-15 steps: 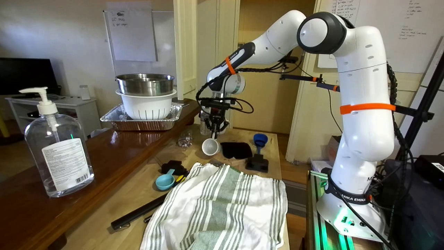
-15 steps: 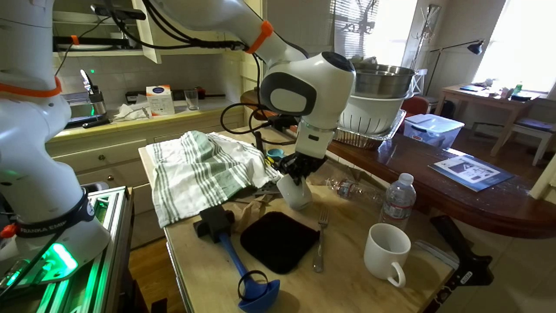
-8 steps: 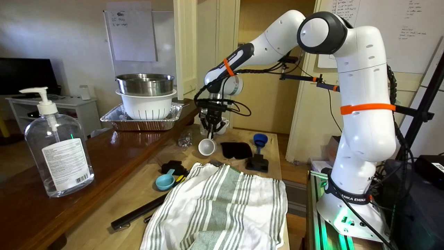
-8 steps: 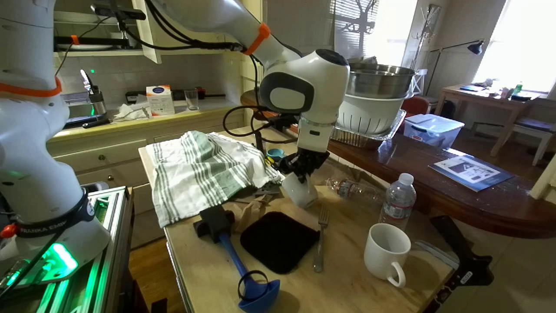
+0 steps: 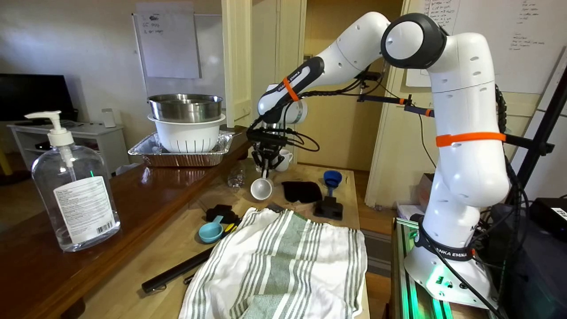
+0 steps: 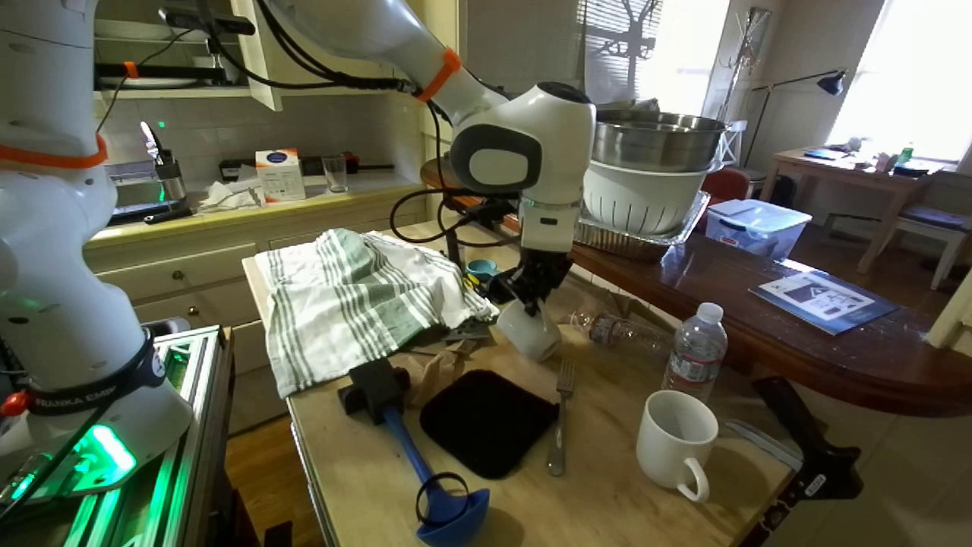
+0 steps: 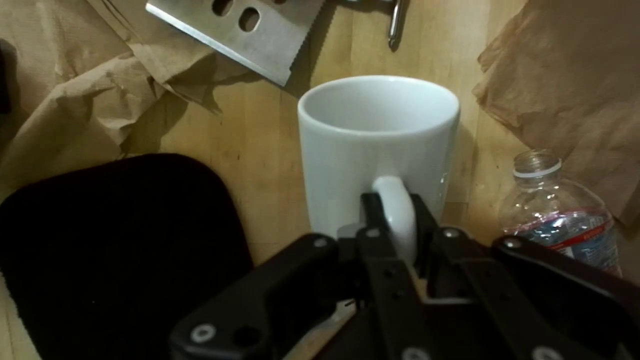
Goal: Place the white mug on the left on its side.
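The white mug is held tilted over the wooden table, handle side up. In an exterior view its open mouth faces the camera. My gripper is shut on the mug's handle, with one black finger on each side of it. The wrist view shows the mug in front of the fingers, with its rim away from me. The gripper also shows above the mug in an exterior view. I cannot tell whether the mug touches the table. Another white mug stands upright near the table's end.
A black pad, a fork and a blue-handled tool lie near the mug. A saw blade, brown paper and a lying bottle are close. A striped towel and raised counter border the area.
My gripper and the held mug have shifted toward the raised counter. The hand has swung more upright and the mug's tilt has changed slightly. The other things have stayed in place.
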Available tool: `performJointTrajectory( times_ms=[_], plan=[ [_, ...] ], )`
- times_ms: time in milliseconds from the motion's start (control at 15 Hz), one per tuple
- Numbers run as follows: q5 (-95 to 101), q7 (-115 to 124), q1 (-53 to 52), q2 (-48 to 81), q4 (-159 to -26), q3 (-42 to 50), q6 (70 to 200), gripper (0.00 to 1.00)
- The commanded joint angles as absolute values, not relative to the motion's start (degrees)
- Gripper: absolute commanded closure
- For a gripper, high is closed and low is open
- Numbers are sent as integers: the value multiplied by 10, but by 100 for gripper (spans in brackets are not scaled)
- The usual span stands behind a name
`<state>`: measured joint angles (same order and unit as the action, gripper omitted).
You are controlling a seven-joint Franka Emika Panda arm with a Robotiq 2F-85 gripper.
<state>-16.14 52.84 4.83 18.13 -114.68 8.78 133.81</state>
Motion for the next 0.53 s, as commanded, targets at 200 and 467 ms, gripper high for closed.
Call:
performJointTrajectory(
  times_ms=[200,467],
  plan=[
    [-100,537,25,182,-1178,91,1365,96],
    [-64,534,13,179,-1189,91,1382,96]
  ],
)
